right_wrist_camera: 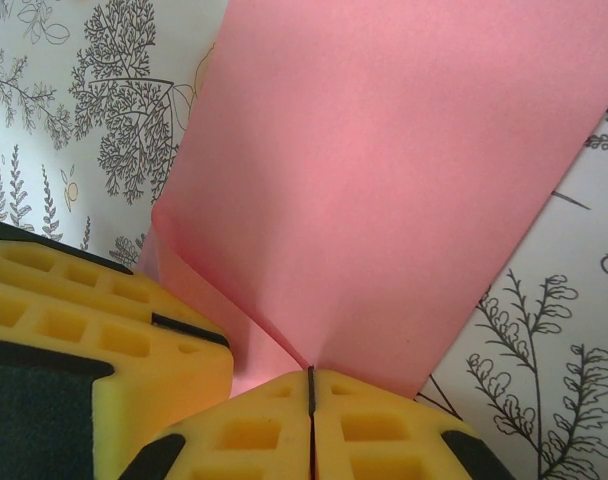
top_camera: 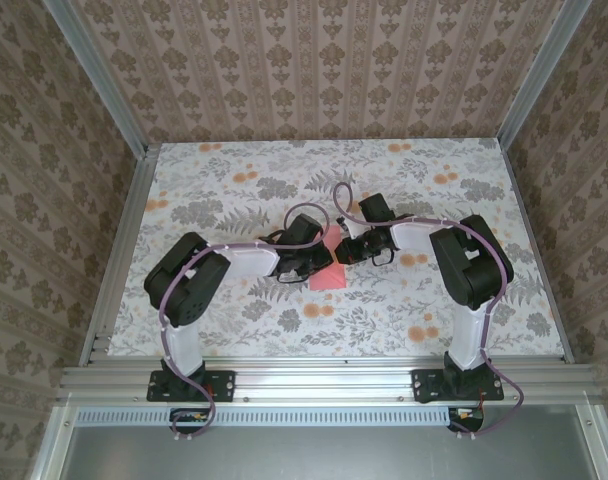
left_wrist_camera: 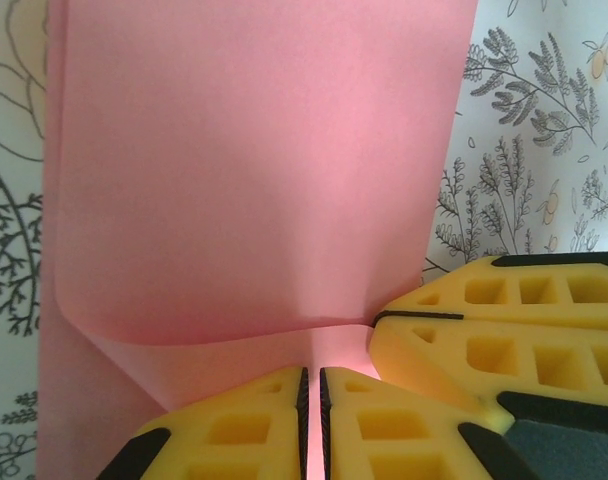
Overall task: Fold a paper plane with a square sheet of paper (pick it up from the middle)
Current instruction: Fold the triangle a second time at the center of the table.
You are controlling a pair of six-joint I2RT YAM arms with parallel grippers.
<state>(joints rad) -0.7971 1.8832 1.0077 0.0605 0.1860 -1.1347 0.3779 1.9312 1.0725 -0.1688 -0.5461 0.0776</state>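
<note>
Square sheet of paper (left_wrist_camera: 254,170) | pinched tight by right gripper, left gripper part open | risk: tear if tugged

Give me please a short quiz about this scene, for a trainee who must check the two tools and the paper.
1. True or false: the left tool is shut on the square sheet of paper.
2. Where on the table do the left tool and the right tool meet? A: at its near edge. B: around its middle. C: at its far left corner.
3. Fill in: the colour of the sheet is ___.

Key: 1 false; 2 B; 3 pink.
</note>
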